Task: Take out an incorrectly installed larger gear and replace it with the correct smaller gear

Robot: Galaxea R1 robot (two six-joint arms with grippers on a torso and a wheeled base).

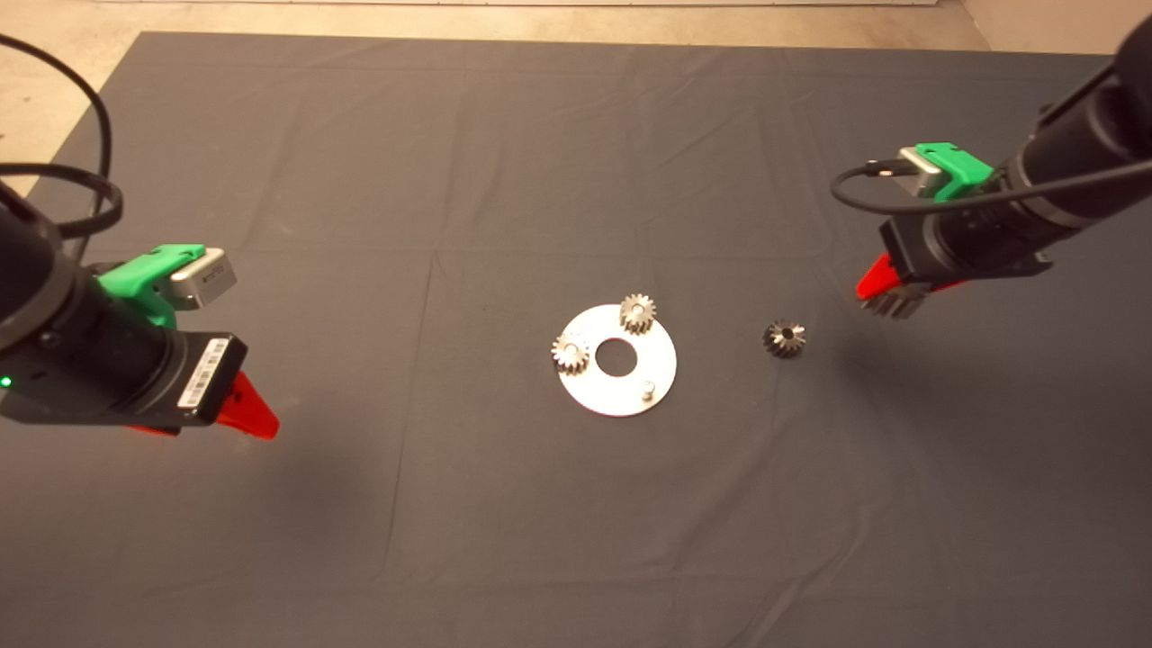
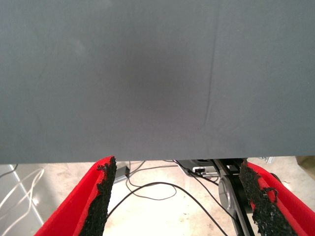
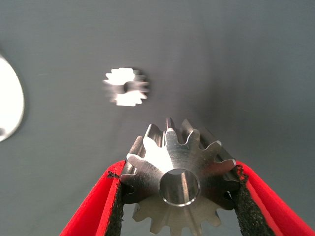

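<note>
My right gripper (image 1: 893,299) hovers above the mat at the right, shut on the larger gear (image 1: 895,308). In the right wrist view the larger gear (image 3: 179,184), with its wide centre hole, sits clamped between the black pads (image 3: 116,196) of the right gripper (image 3: 179,172). The smaller gear (image 1: 785,338), dark with a small hole, lies on the mat between that gripper and the round silver plate (image 1: 621,396); it also shows in the right wrist view (image 3: 126,86). My left gripper (image 1: 256,418) hangs open and empty over the mat's left side, as the left wrist view (image 2: 177,169) shows.
The plate carries two paler silver gears (image 1: 637,313) (image 1: 571,352), a bare peg (image 1: 646,389) and a centre hole. The plate's edge (image 3: 10,105) shows in the right wrist view. Cables and the floor (image 2: 157,196) show beyond the mat's edge in the left wrist view.
</note>
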